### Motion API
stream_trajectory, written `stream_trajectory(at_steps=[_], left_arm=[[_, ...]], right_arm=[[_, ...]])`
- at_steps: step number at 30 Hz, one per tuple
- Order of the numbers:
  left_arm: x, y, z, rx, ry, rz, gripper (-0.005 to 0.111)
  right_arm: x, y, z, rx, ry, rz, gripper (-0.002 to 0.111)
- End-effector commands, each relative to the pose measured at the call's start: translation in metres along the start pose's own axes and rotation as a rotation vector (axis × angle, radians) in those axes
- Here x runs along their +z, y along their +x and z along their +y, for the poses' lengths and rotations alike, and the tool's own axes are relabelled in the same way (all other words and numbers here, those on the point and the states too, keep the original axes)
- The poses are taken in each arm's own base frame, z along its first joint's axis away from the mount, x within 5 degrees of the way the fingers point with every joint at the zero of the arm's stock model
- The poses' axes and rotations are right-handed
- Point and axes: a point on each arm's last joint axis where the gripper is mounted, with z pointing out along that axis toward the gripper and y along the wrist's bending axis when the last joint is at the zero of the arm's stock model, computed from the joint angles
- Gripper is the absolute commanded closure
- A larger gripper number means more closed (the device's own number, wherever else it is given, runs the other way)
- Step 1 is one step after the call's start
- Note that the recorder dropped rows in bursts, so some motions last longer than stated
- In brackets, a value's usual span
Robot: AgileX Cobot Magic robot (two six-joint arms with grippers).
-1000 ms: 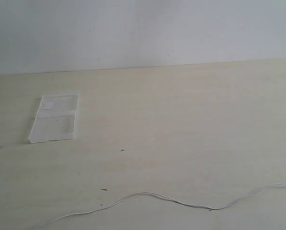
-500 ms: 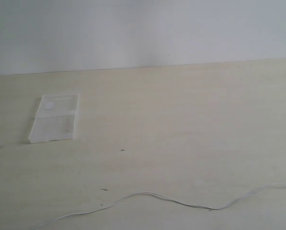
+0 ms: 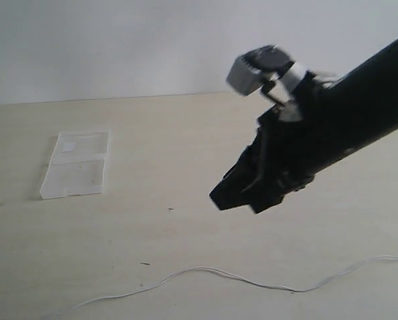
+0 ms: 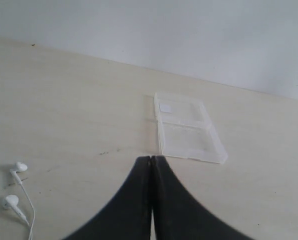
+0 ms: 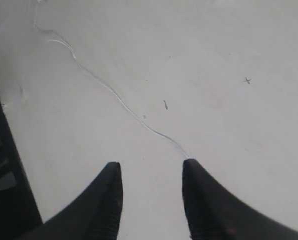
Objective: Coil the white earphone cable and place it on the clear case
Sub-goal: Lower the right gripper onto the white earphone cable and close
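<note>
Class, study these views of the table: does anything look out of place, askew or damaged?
Only the white earphone cable: it trails loose in a long wavy line across the table, uncoiled and apart from the clear case. Nothing looks spilled or broken.

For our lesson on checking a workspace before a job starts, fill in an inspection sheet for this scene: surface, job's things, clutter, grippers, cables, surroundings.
Surface: pale table with a few small dark marks.
Job's things: clear case lying flat; white earphone cable stretched out, uncoiled, apart from the case.
Clutter: nothing seen.
Grippers: left gripper shut, empty; right gripper open, empty, over the table near the cable.
Cables: only the earphone cable; its earbuds lie on the table.
Surroundings: plain pale wall.
</note>
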Motion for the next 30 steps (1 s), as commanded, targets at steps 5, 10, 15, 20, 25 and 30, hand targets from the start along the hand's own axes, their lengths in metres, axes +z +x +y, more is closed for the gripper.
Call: stream_trajectory(at_steps=[5, 10, 15, 20, 25, 30], left_arm=[[0.001, 0.001, 0.000, -0.004, 0.000, 0.003, 0.107], [0.001, 0.001, 0.000, -0.004, 0.000, 0.003, 0.107], [0.001, 0.001, 0.000, -0.004, 0.000, 0.003, 0.107], [0.001, 0.001, 0.000, -0.004, 0.000, 0.003, 0.107], [0.001, 0.001, 0.000, -0.004, 0.000, 0.003, 0.107], [0.001, 0.001, 0.000, -0.004, 0.000, 0.003, 0.107]], right_arm=[[0.069, 0.012, -0.022, -0.045, 0.004, 0.124, 0.072], [0.099, 0.015, -0.011, -0.197, -0.012, 0.167, 0.078], [0.118, 0.015, -0.008, -0.294, 0.064, 0.172, 0.079], [0.131, 0.016, -0.005, -0.361, 0.067, 0.209, 0.077], [0.148, 0.011, 0.007, -0.425, 0.073, 0.210, 0.067], [0.159, 0.021, 0.000, -0.483, 0.088, 0.277, 0.066]])
